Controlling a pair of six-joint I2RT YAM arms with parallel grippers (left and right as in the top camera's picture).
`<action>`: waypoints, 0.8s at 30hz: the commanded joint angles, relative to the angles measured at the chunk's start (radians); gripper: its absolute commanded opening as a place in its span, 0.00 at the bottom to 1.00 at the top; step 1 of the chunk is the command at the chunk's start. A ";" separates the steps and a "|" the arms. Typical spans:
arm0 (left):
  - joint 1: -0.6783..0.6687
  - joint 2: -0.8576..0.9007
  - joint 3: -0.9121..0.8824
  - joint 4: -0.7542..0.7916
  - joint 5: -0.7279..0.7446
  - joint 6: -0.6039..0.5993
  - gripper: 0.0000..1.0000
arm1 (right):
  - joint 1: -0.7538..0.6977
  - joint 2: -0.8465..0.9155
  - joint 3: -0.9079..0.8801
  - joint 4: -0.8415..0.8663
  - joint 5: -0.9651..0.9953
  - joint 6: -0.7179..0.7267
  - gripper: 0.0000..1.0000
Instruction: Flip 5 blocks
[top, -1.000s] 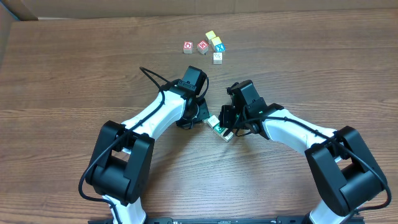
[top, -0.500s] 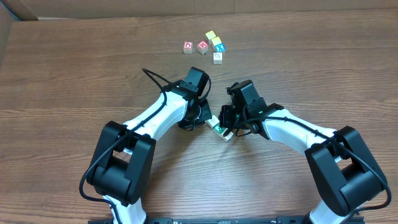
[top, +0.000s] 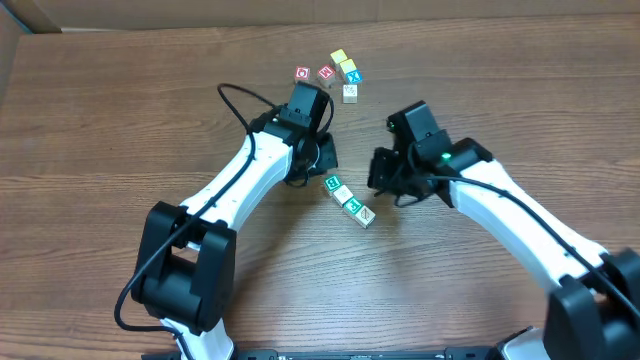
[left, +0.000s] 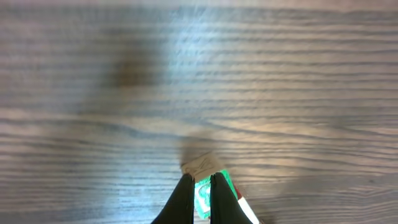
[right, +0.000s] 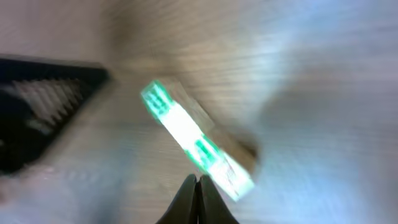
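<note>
My left fingers (left: 181, 202) are pressed together with nothing between them. They point down at the brown wood-grain table (top: 120, 120), right at the near end of a short row of small pale wooden cubes printed in green (top: 349, 199). From the left wrist camera, a green-printed face shows just past the tips, with a plain tan cube face beyond it. I read closed tips rising above the cubes as moving away from the row instead of picking one up.

Further back, well apart from the row, sits a loose cluster of six small wooden cubes with red, yellow and teal faces (top: 349, 72). My left wrist is near it.

The green row lies diagonally between the two arms, within reach of either.

My right fingers (right: 185, 202) are also together and empty, hovering just to the right of the row. That view is badly blurred, so I cannot read the cube faces from it.
</note>
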 joint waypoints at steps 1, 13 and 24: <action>0.000 0.012 0.013 0.010 -0.047 0.060 0.04 | 0.011 -0.001 -0.019 -0.126 0.117 0.182 0.04; -0.003 0.108 0.013 0.058 -0.034 0.063 0.04 | 0.116 -0.001 -0.271 0.108 0.148 0.423 0.04; -0.005 0.154 0.013 0.052 0.043 0.063 0.04 | 0.160 0.005 -0.287 0.155 0.222 0.506 0.04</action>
